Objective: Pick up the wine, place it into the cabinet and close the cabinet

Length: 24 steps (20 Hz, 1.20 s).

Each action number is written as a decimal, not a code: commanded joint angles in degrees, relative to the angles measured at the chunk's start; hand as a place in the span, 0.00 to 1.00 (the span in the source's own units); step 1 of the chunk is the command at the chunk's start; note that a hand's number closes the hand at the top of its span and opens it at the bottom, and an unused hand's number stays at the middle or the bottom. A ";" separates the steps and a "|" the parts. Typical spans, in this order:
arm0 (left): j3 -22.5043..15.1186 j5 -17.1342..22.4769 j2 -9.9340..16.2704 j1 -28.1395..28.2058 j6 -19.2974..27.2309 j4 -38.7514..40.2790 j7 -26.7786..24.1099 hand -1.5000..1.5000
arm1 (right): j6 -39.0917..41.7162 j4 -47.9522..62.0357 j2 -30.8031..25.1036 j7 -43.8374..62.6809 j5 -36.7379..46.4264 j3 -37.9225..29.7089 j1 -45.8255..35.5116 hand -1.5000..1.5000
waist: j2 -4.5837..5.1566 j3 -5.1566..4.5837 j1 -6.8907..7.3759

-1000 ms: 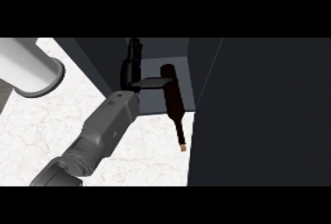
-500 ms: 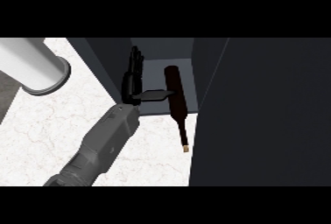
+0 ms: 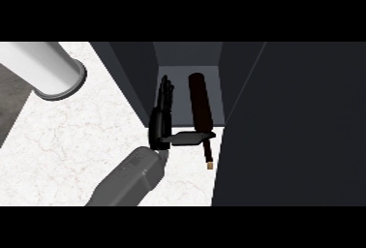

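Mostly white marble counter (image 3: 79, 140) — dark cabinet (image 3: 286, 121) right.

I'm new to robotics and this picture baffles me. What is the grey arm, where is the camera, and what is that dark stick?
The camera sits at the robot's head and looks steeply down at a white marble counter. The grey forearm from the lower edge ends in a black hand, seemingly the right one. The dark stick is a wine bottle lying on its side, its base inside the open dark cabinet and its neck poking out. The hand's fingers lie straight along the bottle; the thumb touches its neck. The dark panel at right looks like the cabinet's open door. The pale cylinder at upper left is probably the other arm.
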 commanded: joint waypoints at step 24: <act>-12.43 -15.36 19.17 34.21 12.09 -61.66 16.94 0.00 | 3.44 -1.56 -1.38 2.87 -7.25 -0.88 2.27 0.00 | 0.15 0.03 1.00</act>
